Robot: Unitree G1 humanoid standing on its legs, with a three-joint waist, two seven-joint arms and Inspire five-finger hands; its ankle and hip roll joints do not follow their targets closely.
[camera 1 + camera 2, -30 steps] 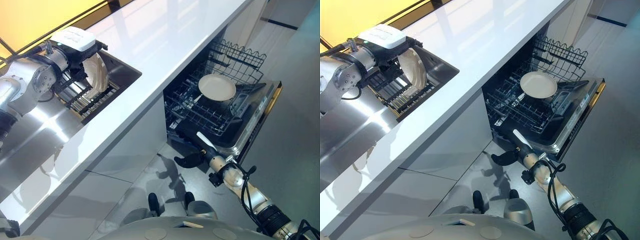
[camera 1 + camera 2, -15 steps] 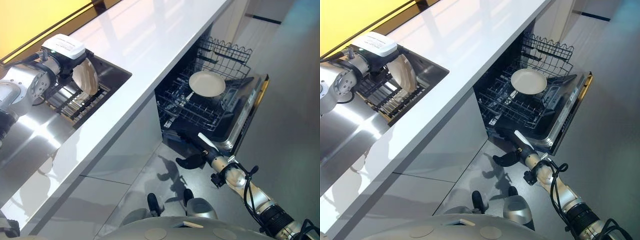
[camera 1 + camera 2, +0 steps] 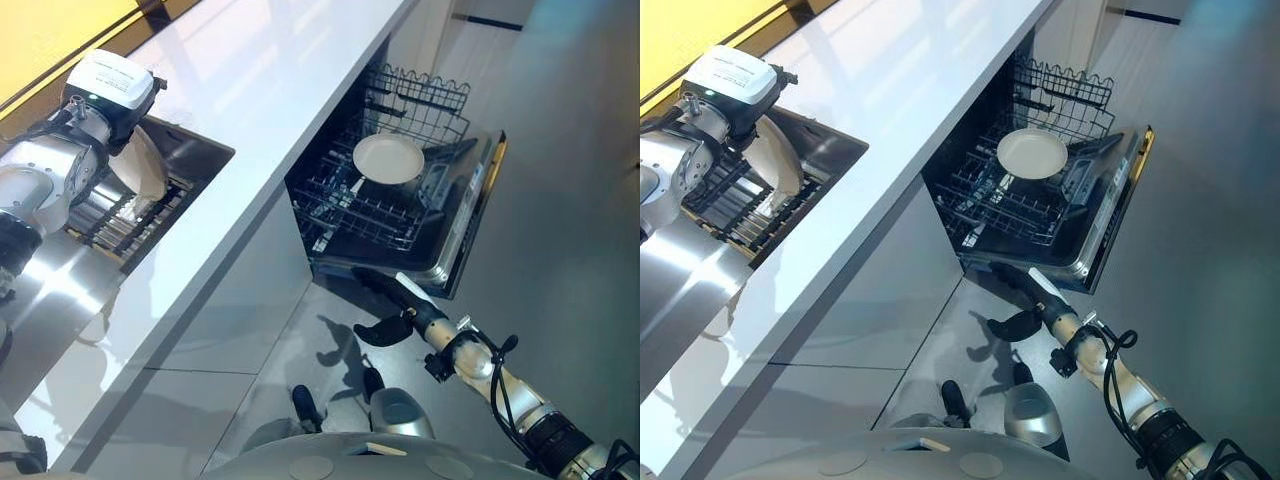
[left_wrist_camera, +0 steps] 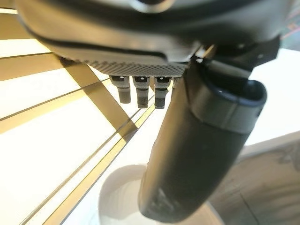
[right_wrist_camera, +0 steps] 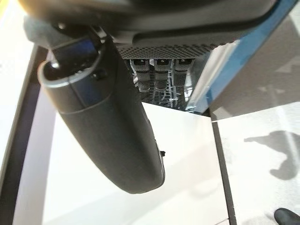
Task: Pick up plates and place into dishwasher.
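One plate (image 3: 389,158) is already loaded in the dishwasher (image 3: 400,215) at 1 o'clock. A second plate (image 3: 138,166) stands in the sink rack (image 3: 120,210) by the open left hand at 10 o'clock; transfer is outstanding. The right hand (image 3: 392,310) is held relaxed and empty at 5 o'clock.

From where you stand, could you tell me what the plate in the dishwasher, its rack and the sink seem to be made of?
Plate: probably glazed ceramic, cream and smooth with a soft sheen. Rack: dark coated wire, thin crossed rods. Sink: brushed steel, grey and reflective.
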